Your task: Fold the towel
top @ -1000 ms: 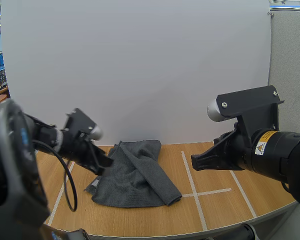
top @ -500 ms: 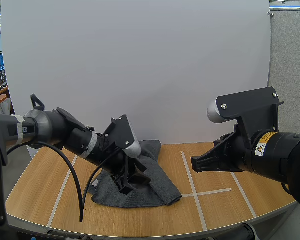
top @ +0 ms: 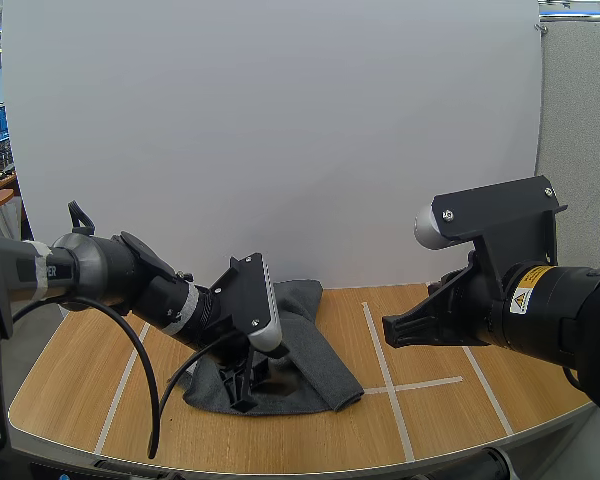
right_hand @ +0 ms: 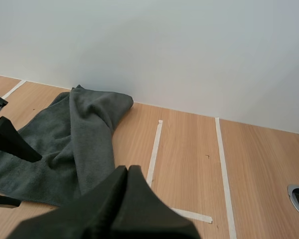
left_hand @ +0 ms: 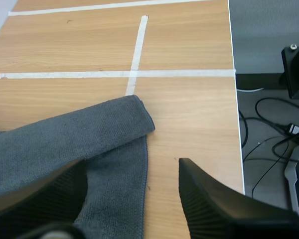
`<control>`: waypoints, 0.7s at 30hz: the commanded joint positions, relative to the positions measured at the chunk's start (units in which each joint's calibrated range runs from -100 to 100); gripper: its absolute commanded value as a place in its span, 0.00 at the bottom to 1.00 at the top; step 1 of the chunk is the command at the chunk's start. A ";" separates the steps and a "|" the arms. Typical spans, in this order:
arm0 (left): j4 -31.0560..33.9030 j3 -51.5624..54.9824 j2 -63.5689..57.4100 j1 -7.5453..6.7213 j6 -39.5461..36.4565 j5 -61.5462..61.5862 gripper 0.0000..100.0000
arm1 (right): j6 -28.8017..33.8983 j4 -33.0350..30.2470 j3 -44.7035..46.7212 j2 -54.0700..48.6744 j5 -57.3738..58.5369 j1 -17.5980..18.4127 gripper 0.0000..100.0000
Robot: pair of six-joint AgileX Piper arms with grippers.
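Dark grey, the crumpled cloth towel (top: 315,345) is laid on the light wooden worktop (top: 450,415), left of centre, with one rolled fold running from its far end toward its near right corner. The left hand (top: 245,390) is lowered onto the towel's near edge. In the left wrist view its two black fingers (left_hand: 214,209) are held apart around the towel's hemmed edge (left_hand: 146,169), one over the cloth and the other over bare wood just beside it. The right hand (top: 390,325) is held above the worktop, right of the towel and apart from it, its fingers pressed together into one dark wedge (right_hand: 127,172). White tape strips (top: 380,355) are crossed on the wood between the towel and the right hand.
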 commanded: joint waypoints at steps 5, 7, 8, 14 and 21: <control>-2.96 0.59 -0.37 -0.19 -6.15 -4.06 0.89 | 0.22 0.20 -0.13 -0.43 0.49 0.08 0.00; -3.75 0.59 -0.37 -0.19 -9.03 0.35 0.89 | 0.22 0.20 -0.13 -0.43 0.49 0.08 0.00; -4.05 0.59 -0.37 -0.19 -9.74 1.30 0.89 | 0.22 0.20 -0.13 -0.43 0.49 0.08 0.00; -4.66 0.59 2.59 -0.19 -22.57 5.85 0.89 | 0.22 0.20 -0.13 -0.43 0.49 0.08 0.00; -7.20 0.41 11.50 -0.19 -29.42 7.85 0.89 | 0.22 0.20 -0.13 -0.43 0.49 0.08 0.00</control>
